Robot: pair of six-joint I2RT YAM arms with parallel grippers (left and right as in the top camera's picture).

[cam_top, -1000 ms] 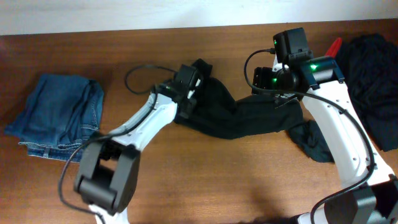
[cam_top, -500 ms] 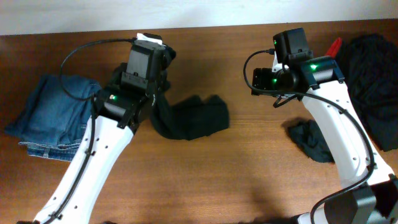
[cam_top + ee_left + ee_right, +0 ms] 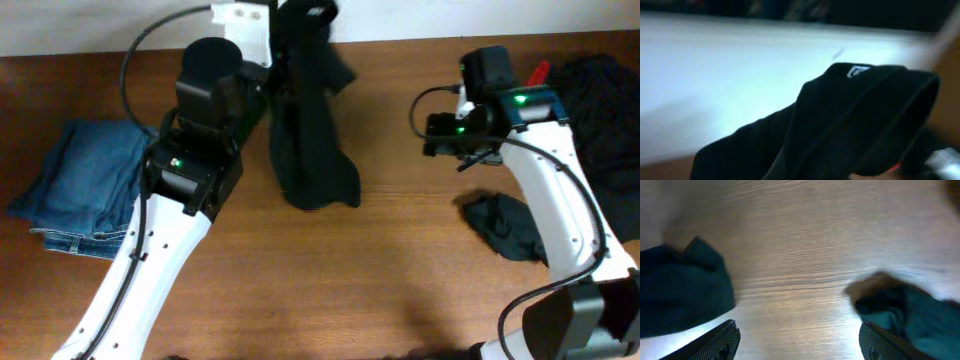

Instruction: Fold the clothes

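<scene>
The black garment (image 3: 305, 140) mostly hides the left claw (image 3: 306, 12) clamping it.

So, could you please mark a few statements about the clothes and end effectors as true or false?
1. The left end effector holds a black garment up by one end. True.
2. The right end effector grips the small dark cloth. False: it is open and empty; the cloth lies on the table.
3. The blue jeans lie by the right arm. False: they lie by the left arm.
4. A pile of black fabric lies beyond the right arm. True.
</scene>
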